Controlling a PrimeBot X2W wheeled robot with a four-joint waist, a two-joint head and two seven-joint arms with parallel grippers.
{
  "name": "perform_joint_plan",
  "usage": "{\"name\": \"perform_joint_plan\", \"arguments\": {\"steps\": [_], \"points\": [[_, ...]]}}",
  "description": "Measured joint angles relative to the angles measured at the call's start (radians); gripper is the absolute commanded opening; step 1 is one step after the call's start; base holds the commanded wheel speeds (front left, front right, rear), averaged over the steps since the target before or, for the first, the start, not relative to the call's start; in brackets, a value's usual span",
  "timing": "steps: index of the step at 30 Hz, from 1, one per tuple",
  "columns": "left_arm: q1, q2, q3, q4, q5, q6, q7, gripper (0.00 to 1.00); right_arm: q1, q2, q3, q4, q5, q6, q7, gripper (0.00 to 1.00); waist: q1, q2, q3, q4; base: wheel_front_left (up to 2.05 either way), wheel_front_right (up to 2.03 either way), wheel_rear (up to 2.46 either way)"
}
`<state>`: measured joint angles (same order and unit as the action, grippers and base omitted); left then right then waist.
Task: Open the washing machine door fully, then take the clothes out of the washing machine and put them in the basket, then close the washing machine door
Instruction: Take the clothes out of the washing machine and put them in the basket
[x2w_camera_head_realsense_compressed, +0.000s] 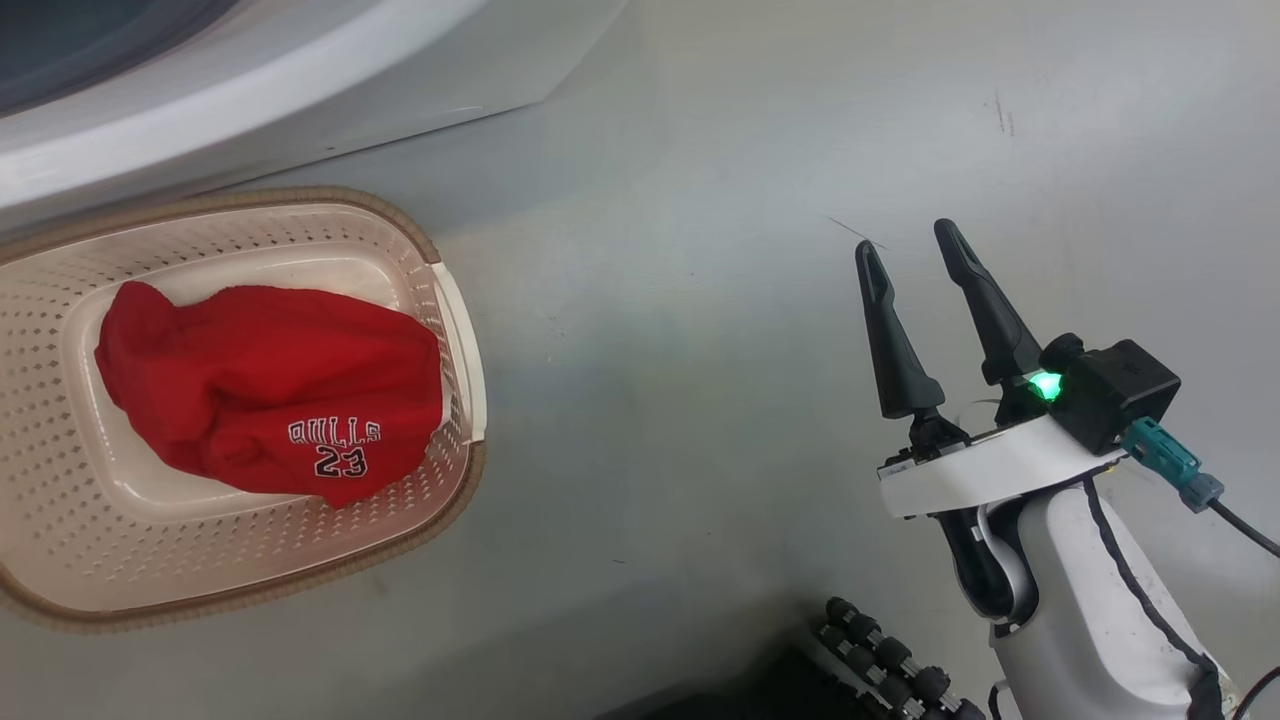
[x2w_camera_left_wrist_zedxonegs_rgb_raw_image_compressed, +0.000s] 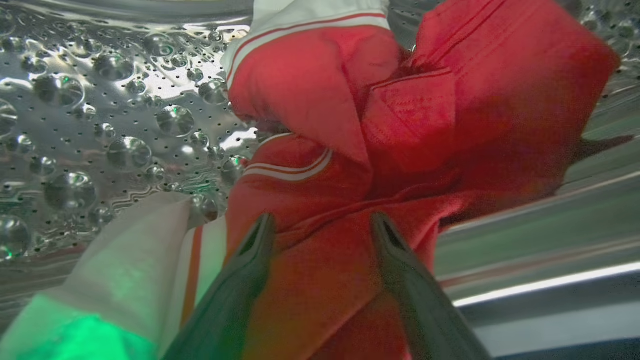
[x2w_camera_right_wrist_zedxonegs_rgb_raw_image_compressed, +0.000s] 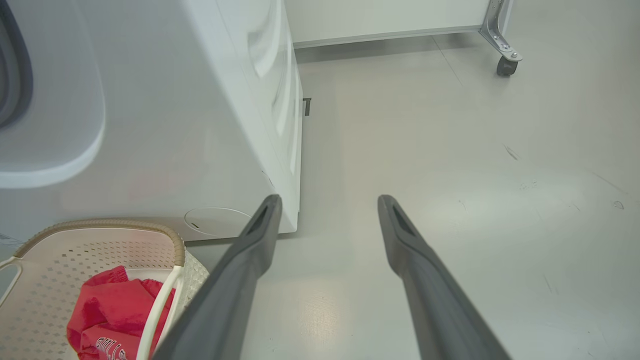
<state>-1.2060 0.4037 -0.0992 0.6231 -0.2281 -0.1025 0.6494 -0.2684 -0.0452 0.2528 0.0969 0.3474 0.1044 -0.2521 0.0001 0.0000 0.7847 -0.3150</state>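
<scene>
Jersey, red and printed BULLS 23, lies crumpled in the basket, which sits on the floor close against the washing machine. Inside the drum, the left end effector stands spread, astride a fold of the red-and-white clothes. The right end effector hovers spread and empty over the floor.

Right claw black, tapered; white forearm; green LED; teal plug.

My fingers are matt plastic. The washing machine drum is shiny dimpled steel, the clothes cloth, the basket smooth perforated plastic.
</scene>
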Motion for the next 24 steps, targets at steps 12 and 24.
{"name": "perform_joint_plan", "arguments": {"steps": [12,24], "points": [[-0.066,0.003,0.004,0.051,0.0,0.024,0.092,0.0,-0.029,0.001,0.013,-0.003,0.023,-0.002,0.0,1.0,-0.0001,0.0,0.017,-0.007,0.0,0.0,0.0],[-0.088,-0.004,-0.008,0.009,0.008,0.023,0.049,0.0,-0.047,0.001,-0.003,-0.016,0.029,-0.011,0.0,1.0,-0.0001,0.0,0.032,0.011,0.0,0.0,0.0]]}}
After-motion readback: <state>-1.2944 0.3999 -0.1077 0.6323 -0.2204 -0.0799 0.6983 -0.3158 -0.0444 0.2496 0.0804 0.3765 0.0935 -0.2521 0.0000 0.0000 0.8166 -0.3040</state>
